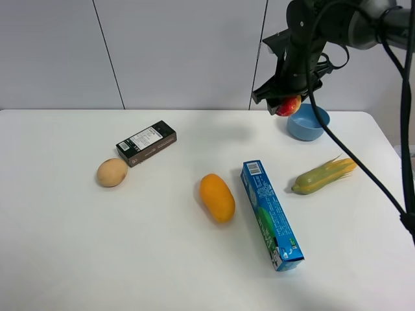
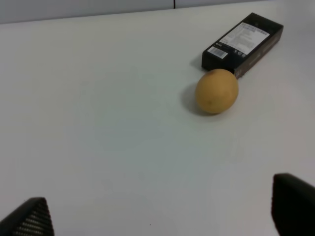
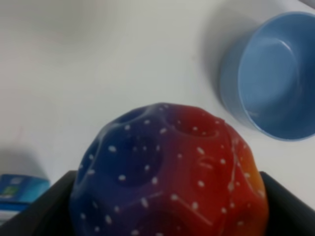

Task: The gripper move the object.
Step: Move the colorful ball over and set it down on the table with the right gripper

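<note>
My right gripper (image 1: 285,103), a black claw on a dark arm, is shut on the small rainbow ball (image 1: 288,105) and holds it in the air just left of the blue bowl (image 1: 308,122) at the back right. In the right wrist view the ball (image 3: 167,172) fills the space between the fingers, blue-purple on one side and red on the other, with the bowl (image 3: 275,78) on the table below. My left gripper (image 2: 162,214) is open and empty above bare table; only its two fingertips (image 2: 29,219) show.
A tan egg-shaped object (image 1: 112,172) and a black box (image 1: 146,143) lie at the left. An orange mango (image 1: 216,197) and a blue carton (image 1: 271,215) lie in the middle. A corn cob (image 1: 323,175) lies at the right.
</note>
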